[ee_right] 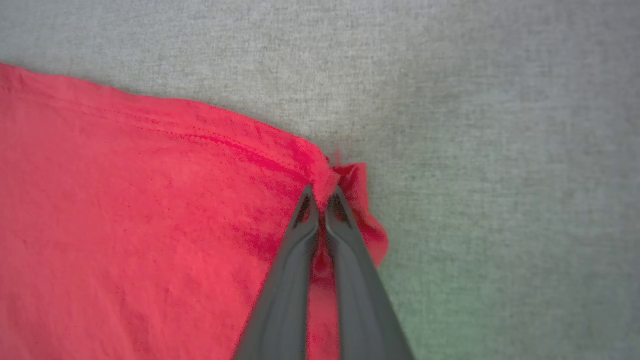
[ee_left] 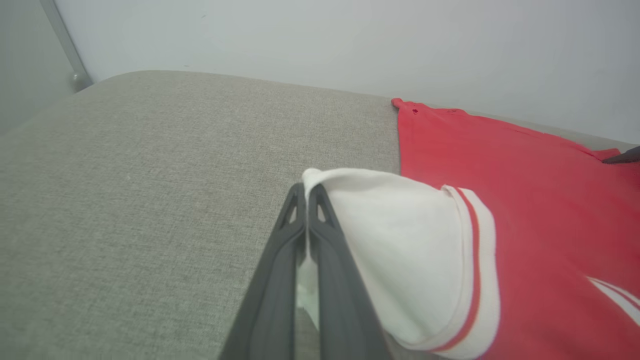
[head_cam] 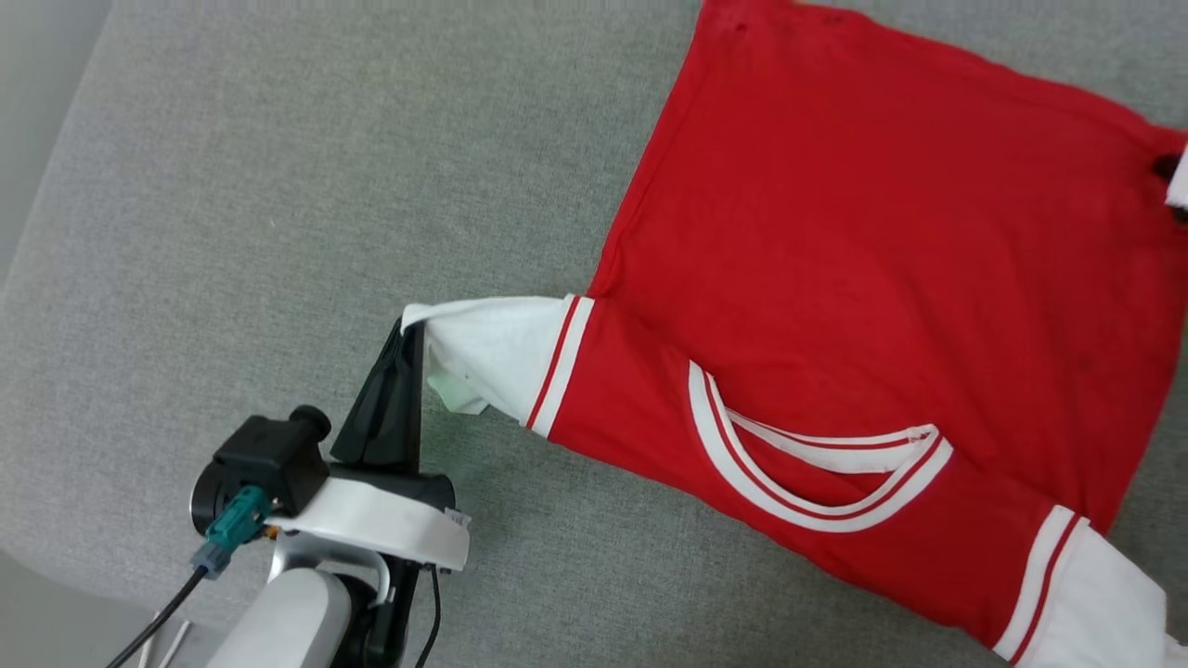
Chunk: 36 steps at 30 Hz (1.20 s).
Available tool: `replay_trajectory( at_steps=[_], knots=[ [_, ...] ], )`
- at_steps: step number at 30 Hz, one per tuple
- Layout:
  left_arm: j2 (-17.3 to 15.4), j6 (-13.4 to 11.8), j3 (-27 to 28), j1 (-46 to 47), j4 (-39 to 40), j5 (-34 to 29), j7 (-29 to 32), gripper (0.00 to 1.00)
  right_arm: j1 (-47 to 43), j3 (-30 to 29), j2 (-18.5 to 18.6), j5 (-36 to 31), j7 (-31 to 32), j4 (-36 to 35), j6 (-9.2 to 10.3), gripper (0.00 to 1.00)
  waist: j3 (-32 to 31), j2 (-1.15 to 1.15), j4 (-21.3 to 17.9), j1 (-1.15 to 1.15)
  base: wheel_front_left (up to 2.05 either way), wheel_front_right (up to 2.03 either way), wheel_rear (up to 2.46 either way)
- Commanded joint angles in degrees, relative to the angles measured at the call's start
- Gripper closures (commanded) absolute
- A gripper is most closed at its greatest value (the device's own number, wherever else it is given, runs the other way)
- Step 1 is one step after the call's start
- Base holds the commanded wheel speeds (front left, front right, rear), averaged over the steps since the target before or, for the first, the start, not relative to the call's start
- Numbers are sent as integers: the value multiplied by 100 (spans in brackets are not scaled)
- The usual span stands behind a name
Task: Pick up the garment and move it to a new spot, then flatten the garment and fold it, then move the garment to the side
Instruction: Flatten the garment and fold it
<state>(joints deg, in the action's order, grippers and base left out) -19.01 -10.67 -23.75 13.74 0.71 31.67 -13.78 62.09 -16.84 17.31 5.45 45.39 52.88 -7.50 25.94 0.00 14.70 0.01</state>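
Observation:
The garment (head_cam: pixel 863 278), a red T-shirt with white sleeves and striped collar trim, lies spread on the grey cushion, plain side up. My left gripper (head_cam: pixel 408 336) is shut on the tip of the near white sleeve (ee_left: pixel 400 240), pinched between its two dark fingers (ee_left: pixel 280 260). My right gripper (ee_right: pixel 322 192) is shut on a bunched red hem corner (ee_right: pixel 350 200) at the garment's far right edge; its dark tip (head_cam: pixel 1168 169) peeks in at the head view's right border. The other white sleeve (head_cam: pixel 1095 603) lies at the lower right.
The grey upholstered surface (head_cam: pixel 278 232) stretches open to the left of the garment, with a rounded edge at the far left. A pale wall (ee_left: pixel 320 40) rises behind it. My left wrist with its black camera and teal plug (head_cam: pixel 251 482) sits low left.

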Motion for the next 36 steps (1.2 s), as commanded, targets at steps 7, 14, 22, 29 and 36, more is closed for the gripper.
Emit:
replay_trajectory(
  at_steps=[7, 14, 22, 29, 36],
  knots=[
    [-85, -142, 77, -351, -223, 86, 23, 100, -425, 588, 157, -36, -65, -305, 3, 100, -830, 0, -355, -1, 0, 0, 0],
    [-244, -361, 252, -824, -299, 223, 107, 100, -1340, 1419, 496, 531, 169, -1243, 3, 100, -1523, 0, -872, -1, 0, 0, 0],
    [-411, -556, 447, -1375, -388, 384, 175, 100, -3630, 1454, 795, 1234, 858, -3126, 3, 100, -2037, 0, -1401, -1, 0, 0, 0],
    [-502, -636, 470, -1594, -389, 466, 291, 100, -6029, 907, 212, 1373, 1328, -4266, 3, 100, -2207, 0, -1642, -1, 0, 0, 0],
    [-561, -679, 457, -1644, -316, 460, 405, 100, -6769, 745, -474, 1479, 1127, -4658, 2, 0, -2164, 0, -1815, -1, 0, 0, 0]
  ],
)
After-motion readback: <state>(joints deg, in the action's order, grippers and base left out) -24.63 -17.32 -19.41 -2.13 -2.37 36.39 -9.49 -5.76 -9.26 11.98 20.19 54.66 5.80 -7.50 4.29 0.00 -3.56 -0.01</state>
